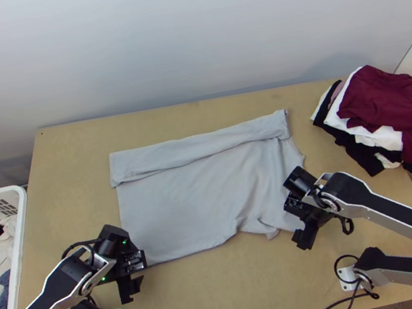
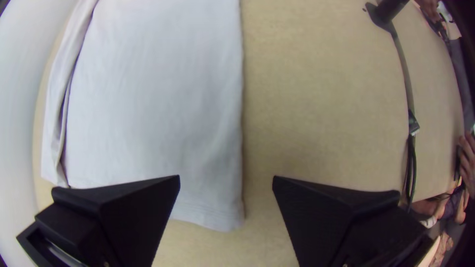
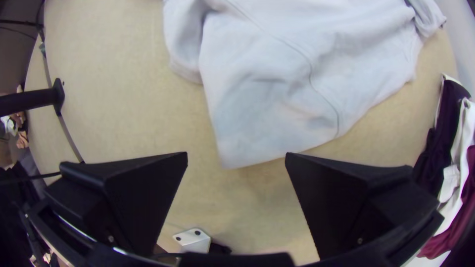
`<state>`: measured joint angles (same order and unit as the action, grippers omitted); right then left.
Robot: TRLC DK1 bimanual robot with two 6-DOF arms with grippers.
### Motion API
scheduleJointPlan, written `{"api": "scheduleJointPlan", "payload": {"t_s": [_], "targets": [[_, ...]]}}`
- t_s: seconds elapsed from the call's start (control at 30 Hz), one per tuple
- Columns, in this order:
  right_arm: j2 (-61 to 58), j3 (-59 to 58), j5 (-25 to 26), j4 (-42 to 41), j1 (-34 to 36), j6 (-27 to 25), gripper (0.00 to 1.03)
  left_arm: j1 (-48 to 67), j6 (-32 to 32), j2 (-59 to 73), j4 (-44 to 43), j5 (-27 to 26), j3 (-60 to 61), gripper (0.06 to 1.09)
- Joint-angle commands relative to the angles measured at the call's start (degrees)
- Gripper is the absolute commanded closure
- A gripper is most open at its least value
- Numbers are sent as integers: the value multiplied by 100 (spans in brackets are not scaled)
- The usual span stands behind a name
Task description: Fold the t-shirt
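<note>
Cable (image 2: pixel 403 64) lies along the near edge of the table (image 1: pixel 223 289), on the near side of both grippers. The left gripper (image 1: pixel 136 274) has its two fingers spread wide; its wrist view shows one hem corner of the t-shirt (image 1: pixel 183 206) between them. The right gripper (image 1: pixel 296 223) has also its fingers well apart, and the tip of a sleeve (image 3: pixel 247 141) is near them. To the left of the left gripper is a white basket (image 1: pixel 22 251) with clothes inside. The grey t-shirt lies spread from beside the left gripper to beside the right one. Its part farthest from the grippers is folded over as a long band (image 1: pixel 198 147). Beyond the right gripper and to its right, there is a pile of clothes (image 1: pixel 388 100), dark red, white and black.
</note>
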<state>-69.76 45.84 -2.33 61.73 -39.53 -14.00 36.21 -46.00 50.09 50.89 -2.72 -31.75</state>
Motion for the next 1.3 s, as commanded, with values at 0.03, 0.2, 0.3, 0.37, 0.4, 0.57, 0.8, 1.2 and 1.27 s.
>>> {"api": "scheduleJointPlan", "payload": {"t_s": [0.03, 0.2, 0.3, 0.37, 0.4, 0.57, 0.8, 1.2, 1.27], "targets": [[-223, -67, 39, -408, -46, -6, 13, 44, -85, 89, -159, 44, 274, 20], [-354, -181, 250, -663, -46, -6, 16, 27, -76, 142, -422, 96, 371, 20], [-434, -295, 382, -751, -46, -6, 16, 27, -50, 151, -422, 88, 389, 20], [-477, -401, 391, -909, -46, 2, 19, 27, -41, 159, -449, 96, 424, 20], [-495, -462, 426, -1023, -46, 2, 21, 27, -41, 159, -501, 96, 441, 21], [-688, -533, 602, -1216, -55, 126, 22, 18, -50, 247, -756, 96, 459, 26], [-671, -550, 628, -1216, -73, 134, 34, -105, -14, 326, -756, 96, 318, 31], [-724, -621, 628, -1234, -143, 178, 68, -158, -190, 221, -677, -9, 327, 57], [-697, -594, 619, -1234, -134, 161, 73, -167, -199, 107, -607, -79, 248, 64]]}}
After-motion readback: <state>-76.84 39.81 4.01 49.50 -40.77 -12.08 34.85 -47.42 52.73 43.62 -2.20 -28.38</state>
